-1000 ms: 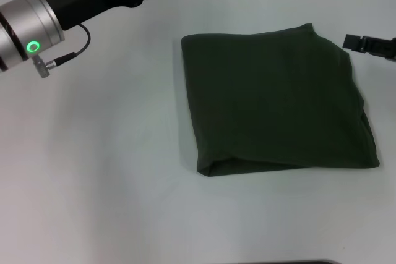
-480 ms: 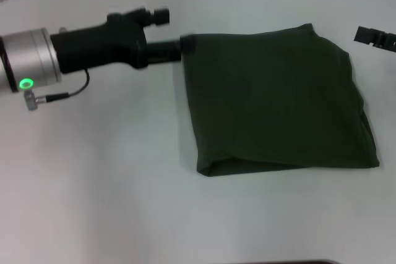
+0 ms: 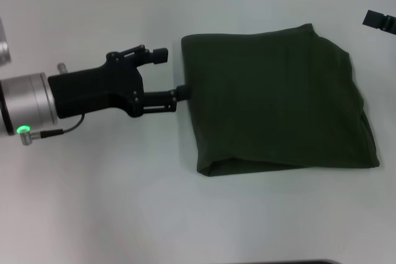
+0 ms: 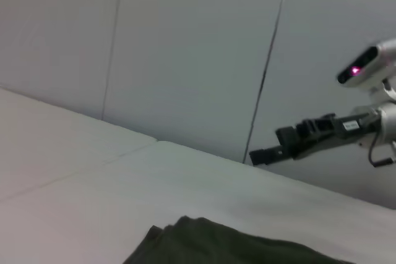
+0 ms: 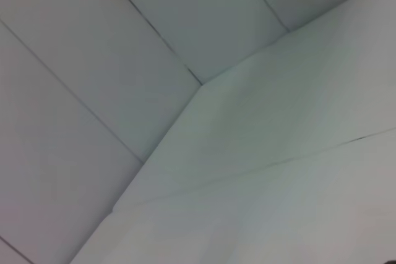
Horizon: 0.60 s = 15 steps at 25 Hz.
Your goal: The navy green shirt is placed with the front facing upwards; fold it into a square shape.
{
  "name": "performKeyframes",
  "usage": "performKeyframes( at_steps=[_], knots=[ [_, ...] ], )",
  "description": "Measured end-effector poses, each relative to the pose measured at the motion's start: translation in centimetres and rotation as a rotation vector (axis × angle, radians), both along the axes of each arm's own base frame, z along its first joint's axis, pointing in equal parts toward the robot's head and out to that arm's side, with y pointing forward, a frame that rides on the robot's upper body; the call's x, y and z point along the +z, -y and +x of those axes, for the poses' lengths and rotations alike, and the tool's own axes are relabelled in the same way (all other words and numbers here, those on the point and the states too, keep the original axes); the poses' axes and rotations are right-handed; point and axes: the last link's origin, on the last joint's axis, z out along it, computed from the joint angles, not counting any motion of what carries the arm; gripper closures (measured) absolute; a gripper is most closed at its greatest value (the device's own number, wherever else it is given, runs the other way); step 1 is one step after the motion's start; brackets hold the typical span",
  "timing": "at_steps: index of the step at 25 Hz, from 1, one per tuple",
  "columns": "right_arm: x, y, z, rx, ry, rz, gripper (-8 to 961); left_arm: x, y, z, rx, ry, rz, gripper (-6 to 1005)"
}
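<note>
The navy green shirt (image 3: pixel 278 97) lies folded into a rough square on the white table (image 3: pixel 93 202), plain green side up, with no lettering showing. My left gripper (image 3: pixel 172 72) is open at the shirt's left edge; one fingertip (image 3: pixel 183 91) touches the cloth and the other (image 3: pixel 161 54) stands clear of it. In the left wrist view the shirt (image 4: pixel 235 248) shows as a dark fold low in the picture. My right gripper (image 3: pixel 378 21) is only partly in view at the far right, off the shirt; the left wrist view shows that right gripper (image 4: pixel 266 153) hanging above the table.
The shirt is the only thing lying on the table. Pale wall panels (image 4: pixel 185 60) rise behind the table's far edge. The right wrist view holds only table surface (image 5: pixel 278 171) and wall.
My left gripper has come down from the far left corner of the shirt to the middle of its left edge. The right gripper has drawn back toward the right edge of the view.
</note>
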Motion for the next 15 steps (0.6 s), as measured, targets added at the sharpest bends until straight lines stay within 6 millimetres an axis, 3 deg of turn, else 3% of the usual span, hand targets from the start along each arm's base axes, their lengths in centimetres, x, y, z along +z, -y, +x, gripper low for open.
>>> performKeyframes(
  at_steps=[15],
  knots=[
    [-0.3, -0.5, -0.3, -0.025, -0.045, 0.047, 38, -2.1, 5.4, -2.4, -0.12, 0.025, -0.037, 90]
  ],
)
